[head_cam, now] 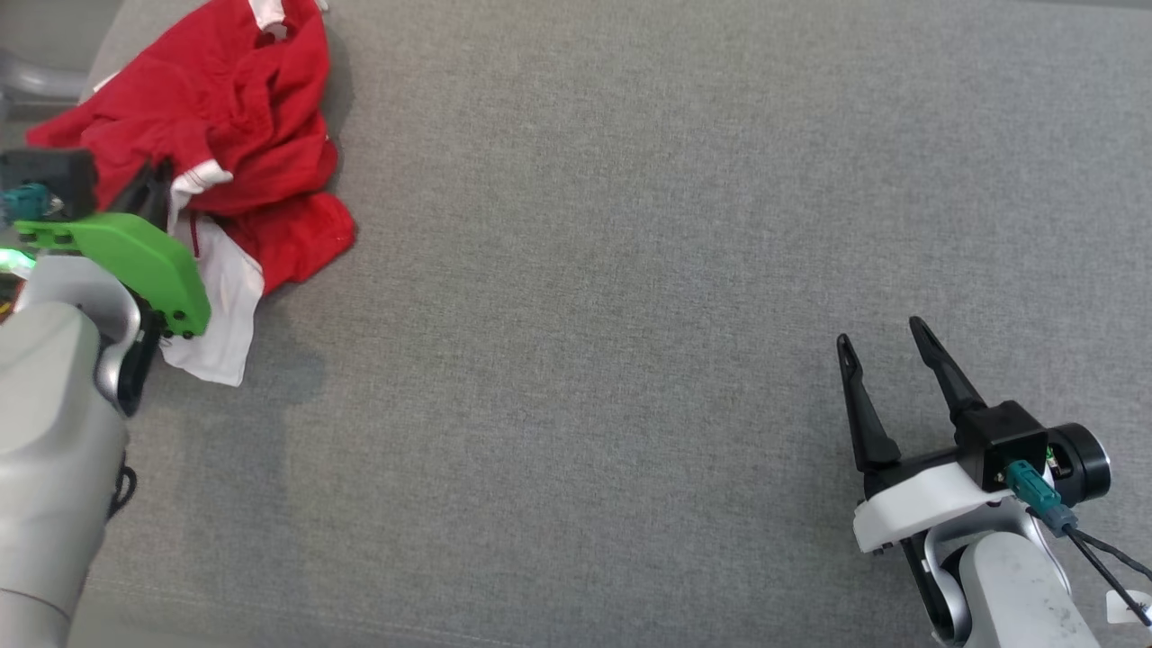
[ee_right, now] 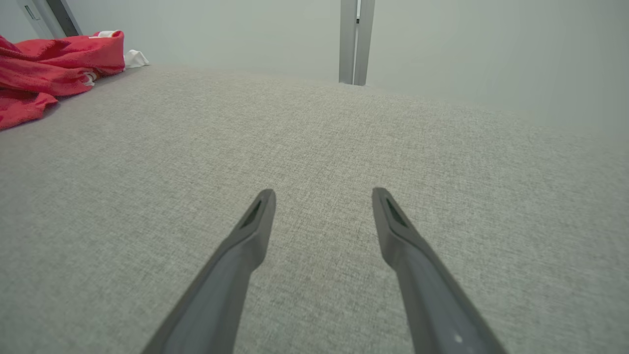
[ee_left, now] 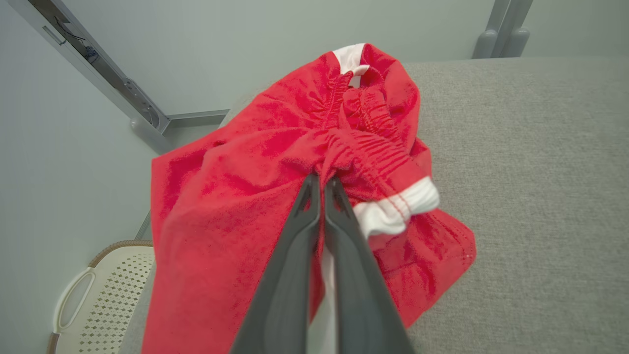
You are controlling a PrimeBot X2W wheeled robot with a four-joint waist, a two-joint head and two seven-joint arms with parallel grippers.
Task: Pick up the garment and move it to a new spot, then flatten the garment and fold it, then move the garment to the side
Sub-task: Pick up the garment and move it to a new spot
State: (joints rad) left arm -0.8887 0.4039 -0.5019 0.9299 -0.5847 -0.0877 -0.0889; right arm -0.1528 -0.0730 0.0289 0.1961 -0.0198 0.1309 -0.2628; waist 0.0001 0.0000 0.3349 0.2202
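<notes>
The garment [head_cam: 225, 117] is a crumpled red piece with white trim, heaped at the far left of the grey surface. In the left wrist view the garment [ee_left: 236, 196] bunches around my left gripper [ee_left: 323, 181], whose dark fingers are shut on a gathered red fold near the elastic waistband. In the head view my left gripper [head_cam: 153, 193] sits at the garment's near edge, partly hidden behind its green mount. My right gripper [head_cam: 886, 340] hovers open at the lower right, far from the cloth. From the right wrist, that gripper [ee_right: 322, 196] has bare fabric between its fingers, and the garment [ee_right: 54, 69] lies at the far left.
The grey fabric surface [head_cam: 630, 270] stretches wide between the two arms. A white perforated basket [ee_left: 98, 295] stands on the floor beyond the surface's left edge. Pale walls and metal frame posts [ee_right: 356, 42] bound the far side.
</notes>
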